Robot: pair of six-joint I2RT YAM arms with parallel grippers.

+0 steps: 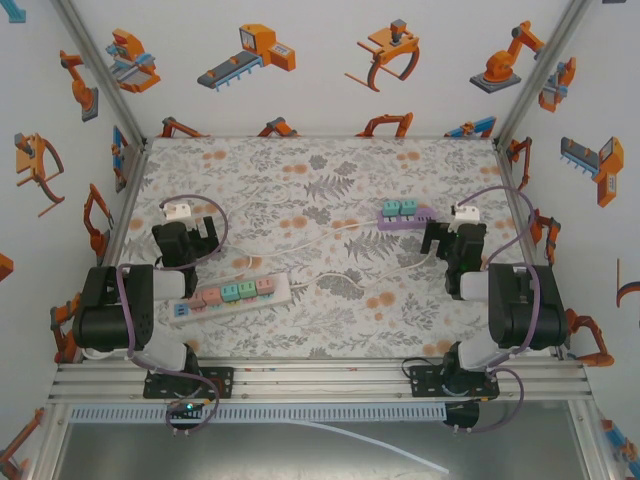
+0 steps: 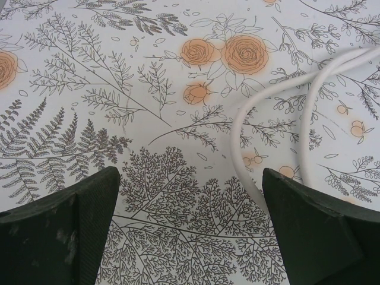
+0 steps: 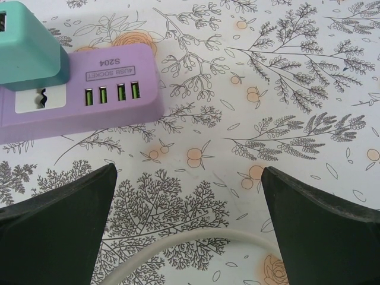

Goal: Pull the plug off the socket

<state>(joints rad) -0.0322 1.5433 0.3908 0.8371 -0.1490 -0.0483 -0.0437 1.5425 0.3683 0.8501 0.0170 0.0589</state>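
A purple socket strip (image 1: pixel 405 218) lies at the back right of the table with two teal plugs (image 1: pixel 399 207) seated in it. In the right wrist view the purple strip (image 3: pixel 89 104) lies at the upper left, and one teal plug (image 3: pixel 27 50) stands in it above a row of green USB ports. My right gripper (image 1: pixel 440 238) (image 3: pixel 190 196) is open just right of the strip's end, with bare table and a white cable (image 3: pixel 196 237) between its fingers. My left gripper (image 1: pixel 200 228) (image 2: pixel 191 202) is open over the table at the left, holding nothing.
A white power strip (image 1: pixel 235 293) carrying several pink, teal and blue plugs lies in front of the left arm. The purple strip's white cable (image 2: pixel 243 130) loops past the left gripper's right finger. Printed walls enclose the floral table on three sides.
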